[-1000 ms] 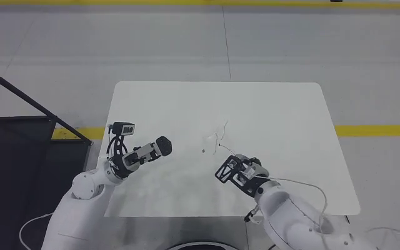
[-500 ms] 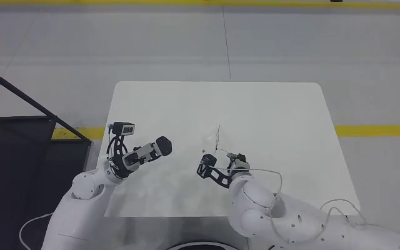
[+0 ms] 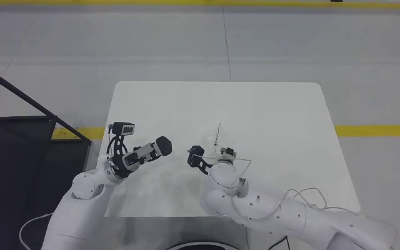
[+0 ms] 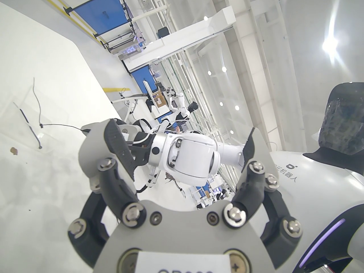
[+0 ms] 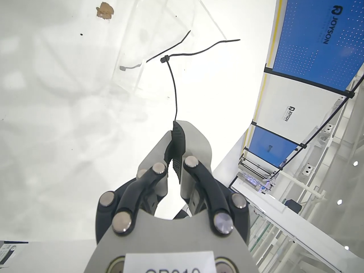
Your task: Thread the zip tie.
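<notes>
Since a second ago the right arm has swung in from the lower right of the top view to the middle of the frame. The zip tie [image 3: 218, 132], already held in the right gripper then, now shows as a nearly straight line just above that arm's wrist. The left arm has kept its place at the lower left.

The right gripper [image 5: 177, 127] is clenched on one end of the zip tie, and the strap runs from its tips out to the small head. The left gripper [image 4: 182, 132] is spread wide, holds nothing and is well apart from the tie.

A second tie [image 5: 167, 49] shows partly through a clear tray [image 5: 210, 19] beside the held one. Whether the held strap passes through the head is too fine to make out.
</notes>
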